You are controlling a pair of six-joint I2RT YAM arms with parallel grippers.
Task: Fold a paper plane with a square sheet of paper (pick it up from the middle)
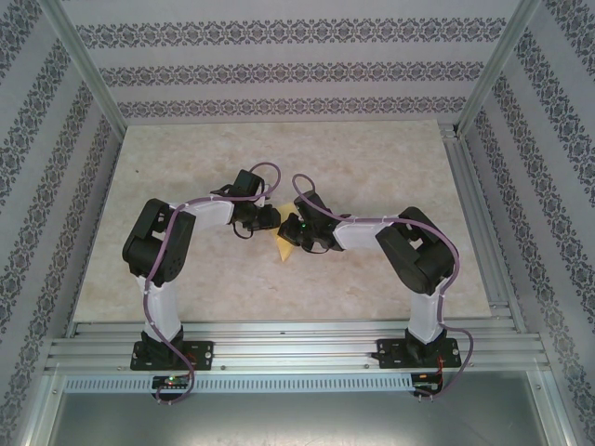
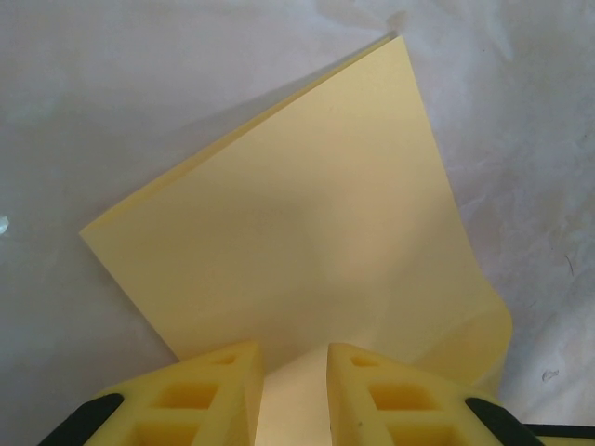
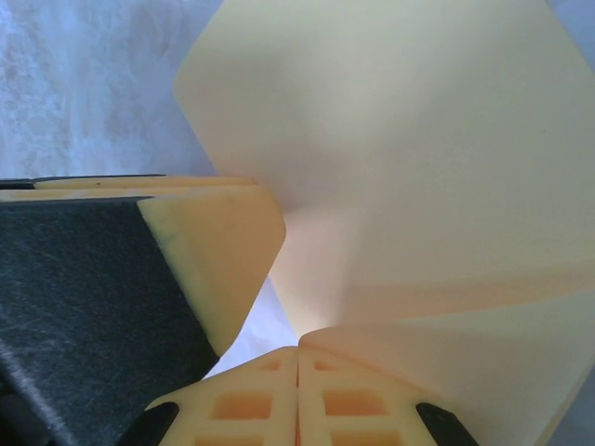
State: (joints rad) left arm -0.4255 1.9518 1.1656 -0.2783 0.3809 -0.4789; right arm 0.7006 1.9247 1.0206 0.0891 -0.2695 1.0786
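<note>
Showing the yellow sheet of paper point(image 1: 284, 247) at the middle of the worktop point(image 1: 390, 167), between the two arms, where both claws meet over it. The sheet appears doubled over, with two layers visible along its far edge in the left wrist view, and one near corner curls up off the surface. The right claw point(image 3: 297, 358) has its jaws pressed together at the paper's near edge and appears to pinch it there, the sheet bending up from that point. The left claw point(image 2: 293, 358) stands narrow, a small gap between its jaws with paper visible in the gap; nothing shows it clamped. By judgement, the paper is very light, limp and easily creased or torn, and it is likely to slide on the smooth surface. It is best taken at a lifted edge or along the fold, with a light pinch, while the other claw steadies the flat part.
</note>
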